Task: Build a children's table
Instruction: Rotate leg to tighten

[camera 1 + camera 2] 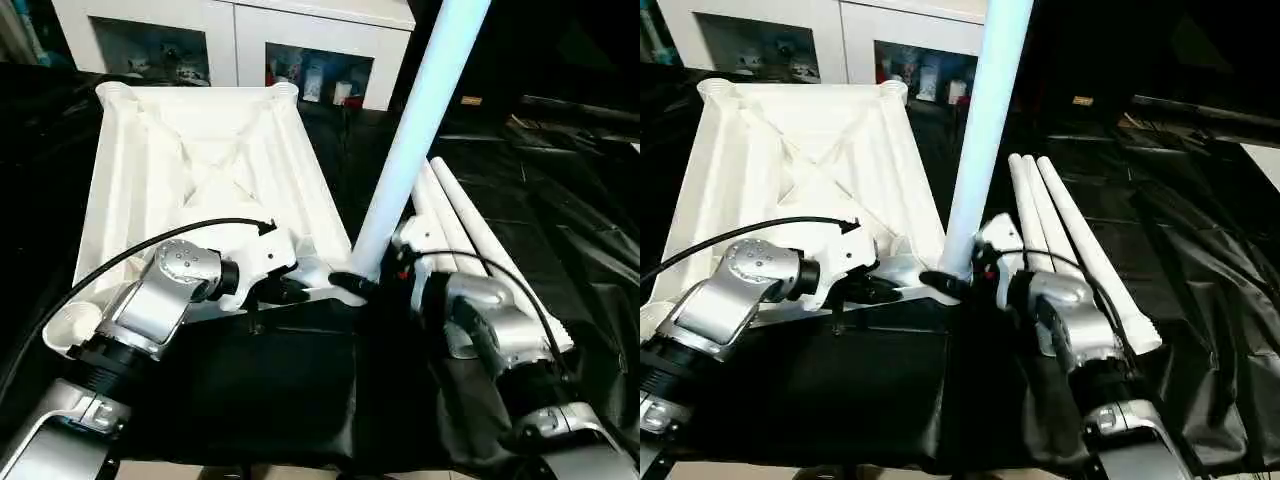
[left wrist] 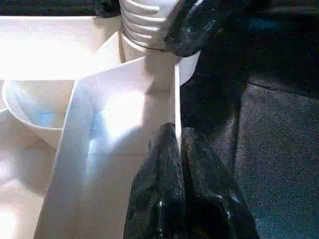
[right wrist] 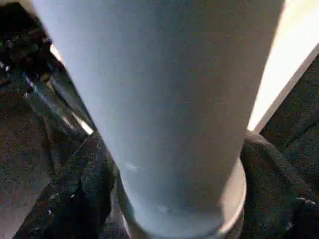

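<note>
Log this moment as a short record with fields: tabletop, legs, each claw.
tabletop: white tabletop lies ribbed side up on the black cloth
standing leg: upright leg at the near right corner socket
spare legs: three legs lying beside it
left claw: left claw shut on the tabletop's rim
right claw: right claw around the upright leg's base

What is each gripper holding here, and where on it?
Right gripper: upright white tube leg, near its base. Left gripper: shut on the white plastic tabletop's rim wall.
</note>
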Robot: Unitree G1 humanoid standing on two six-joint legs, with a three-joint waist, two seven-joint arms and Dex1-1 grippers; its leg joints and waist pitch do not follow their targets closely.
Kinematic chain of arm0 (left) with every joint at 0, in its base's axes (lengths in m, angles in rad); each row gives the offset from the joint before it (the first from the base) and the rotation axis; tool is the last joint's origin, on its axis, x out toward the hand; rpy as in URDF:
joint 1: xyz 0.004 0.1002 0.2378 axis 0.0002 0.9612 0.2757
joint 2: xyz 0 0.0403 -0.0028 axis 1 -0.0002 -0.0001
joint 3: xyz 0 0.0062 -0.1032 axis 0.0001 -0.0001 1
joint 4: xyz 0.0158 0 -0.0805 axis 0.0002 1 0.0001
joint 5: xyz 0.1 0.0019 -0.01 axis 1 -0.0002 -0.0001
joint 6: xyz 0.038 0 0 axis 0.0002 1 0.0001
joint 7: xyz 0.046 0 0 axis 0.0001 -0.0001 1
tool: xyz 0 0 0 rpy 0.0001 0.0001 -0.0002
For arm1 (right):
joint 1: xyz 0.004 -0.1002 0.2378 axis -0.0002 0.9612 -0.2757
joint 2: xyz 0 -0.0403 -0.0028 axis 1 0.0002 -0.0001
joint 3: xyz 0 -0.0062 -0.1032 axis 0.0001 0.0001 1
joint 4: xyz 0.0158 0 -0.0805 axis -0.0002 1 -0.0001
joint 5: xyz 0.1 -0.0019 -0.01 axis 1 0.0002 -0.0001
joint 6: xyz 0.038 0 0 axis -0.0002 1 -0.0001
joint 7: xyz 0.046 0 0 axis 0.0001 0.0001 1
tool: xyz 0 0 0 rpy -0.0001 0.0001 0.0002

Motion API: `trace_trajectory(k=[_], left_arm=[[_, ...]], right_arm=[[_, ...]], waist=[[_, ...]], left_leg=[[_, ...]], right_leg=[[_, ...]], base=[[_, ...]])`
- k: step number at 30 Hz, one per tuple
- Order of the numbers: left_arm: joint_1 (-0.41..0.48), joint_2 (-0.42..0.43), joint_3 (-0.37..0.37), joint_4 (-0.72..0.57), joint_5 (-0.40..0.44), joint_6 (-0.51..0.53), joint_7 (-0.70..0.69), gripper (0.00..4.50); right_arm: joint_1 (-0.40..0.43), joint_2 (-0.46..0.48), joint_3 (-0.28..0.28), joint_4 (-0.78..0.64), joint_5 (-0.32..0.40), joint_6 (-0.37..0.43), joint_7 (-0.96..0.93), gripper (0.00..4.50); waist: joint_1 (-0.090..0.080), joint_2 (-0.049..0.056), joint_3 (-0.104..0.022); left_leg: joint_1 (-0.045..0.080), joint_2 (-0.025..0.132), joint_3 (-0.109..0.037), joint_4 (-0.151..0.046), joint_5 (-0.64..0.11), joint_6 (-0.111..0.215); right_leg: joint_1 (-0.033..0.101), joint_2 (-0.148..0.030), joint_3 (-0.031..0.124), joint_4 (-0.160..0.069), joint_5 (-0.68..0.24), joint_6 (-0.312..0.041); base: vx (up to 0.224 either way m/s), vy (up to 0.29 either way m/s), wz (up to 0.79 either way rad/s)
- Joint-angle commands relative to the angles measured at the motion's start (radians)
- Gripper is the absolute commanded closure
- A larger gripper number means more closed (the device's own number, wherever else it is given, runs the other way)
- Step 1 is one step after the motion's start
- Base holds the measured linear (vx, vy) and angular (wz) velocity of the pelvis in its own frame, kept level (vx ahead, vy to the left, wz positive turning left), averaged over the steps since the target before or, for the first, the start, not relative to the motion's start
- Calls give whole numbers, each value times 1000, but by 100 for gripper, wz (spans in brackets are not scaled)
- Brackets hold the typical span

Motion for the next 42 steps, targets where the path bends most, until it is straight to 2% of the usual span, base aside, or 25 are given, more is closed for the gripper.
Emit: trace_trajectory(k=[1,5,10,12,14,15,17,19,21,22,24,26,30,31,33,34,37,39,42], left_arm=[[26,-4,-38,-8,-4,14,-25,450],[31,-2,-36,-13,-10,16,-29,450],[32,-4,-37,-13,-16,19,-31,450],[28,-22,-32,1,-11,28,-4,450],[8,-66,-20,44,17,46,90,450],[8,-66,-20,44,17,46,90,450],[-17,-123,-3,98,45,72,204,450],[-37,-182,12,134,59,119,297,450],[-52,-234,17,159,68,155,365,450],[-58,-254,16,169,70,168,384,450],[-77,-308,23,199,75,193,438,450],[-87,-327,24,213,79,198,458,450],[-103,-341,26,239,92,193,481,450],[-103,-340,26,240,92,193,481,450],[-96,-317,22,224,95,185,462,450],[-87,-300,18,209,93,170,440,450],[-78,-283,14,195,86,153,409,450],[-61,-252,8,171,72,134,356,450],[-30,-191,6,131,43,109,257,450]], right_arm=[[10,-10,4,-24,-12,17,18,136],[11,-13,1,-31,-6,27,20,166],[13,-9,-6,-29,5,36,6,169],[6,12,-24,4,-7,35,-67,169],[-10,53,-60,69,-22,28,-198,169],[-10,53,-60,69,-22,28,-198,170],[-27,98,-95,133,-34,15,-337,170],[-43,141,-115,182,-40,2,-443,170],[-65,183,-127,228,-50,-8,-554,171],[-76,202,-130,246,-51,-15,-589,171],[-112,253,-133,297,-61,-32,-673,171],[-124,272,-130,313,-68,-40,-690,171],[-140,302,-126,341,-75,-73,-653,171],[-140,303,-126,341,-74,-74,-650,115],[-140,292,-139,335,-56,-82,-620,101],[-136,278,-135,326,-56,-87,-596,101],[-131,259,-123,315,-60,-88,-560,62],[-113,219,-100,272,-56,-77,-461,62],[-63,127,-61,170,-30,-28,-253,62]], waist=[[-1,10,-54],[-1,11,-53],[-1,10,-55],[-2,9,-56],[-3,10,-54],[-6,7,-51],[-10,8,-48],[-10,7,-46],[-14,9,-42],[-14,9,-46],[-16,8,-46],[-15,8,-47],[-10,3,-51],[-10,3,-52],[-9,3,-51],[-9,3,-51],[-12,3,-50],[-15,2,-49],[-10,2,-53]], left_leg=[[30,66,-26,-68,-109,62],[31,67,-27,-69,-121,62],[32,67,-27,-68,-113,59],[32,67,-26,-67,-104,60],[32,67,-26,-69,-115,52],[32,67,-27,-72,-145,36],[34,67,-31,-77,-222,0],[38,68,-36,-81,-274,-25],[40,68,-39,-84,-319,-43],[42,67,-41,-85,-330,-47],[41,66,-42,-86,-335,-50],[40,65,-42,-86,-337,-44],[33,64,-37,-83,-279,-13],[33,63,-37,-83,-274,-8],[32,64,-36,-83,-275,-2],[32,65,-37,-84,-277,0],[27,65,-40,-86,-281,1],[29,65,-40,-85,-293,4],[25,65,-36,-82,-239,33]], right_leg=[[41,-77,48,-52,-21,-260],[40,-78,48,-55,-43,-260],[41,-77,48,-52,-38,-260],[40,-77,48,-51,-27,-263],[38,-78,48,-53,-45,-263],[36,-81,49,-60,-97,-257],[33,-85,51,-75,-235,-227],[29,-89,52,-85,-325,-199],[22,-88,53,-93,-392,-176],[22,-89,53,-93,-407,-161],[20,-86,53,-95,-400,-147],[20,-85,53,-94,-380,-139],[26,-82,53,-86,-282,-143],[27,-81,53,-84,-272,-145],[27,-81,53,-85,-274,-146],[28,-82,52,-86,-281,-146],[29,-83,51,-87,-306,-145],[29,-84,52,-92,-332,-144],[36,-84,54,-88,-276,-156]], base=[[0,0,0],[0,0,0],[0,0,0],[0,0,0],[0,0,0],[0,0,0],[0,0,0],[0,0,0],[0,0,0],[0,0,0],[0,0,0],[0,0,0],[0,0,0],[0,0,0],[0,0,0],[0,0,0],[0,0,0],[0,0,0],[0,0,0]])
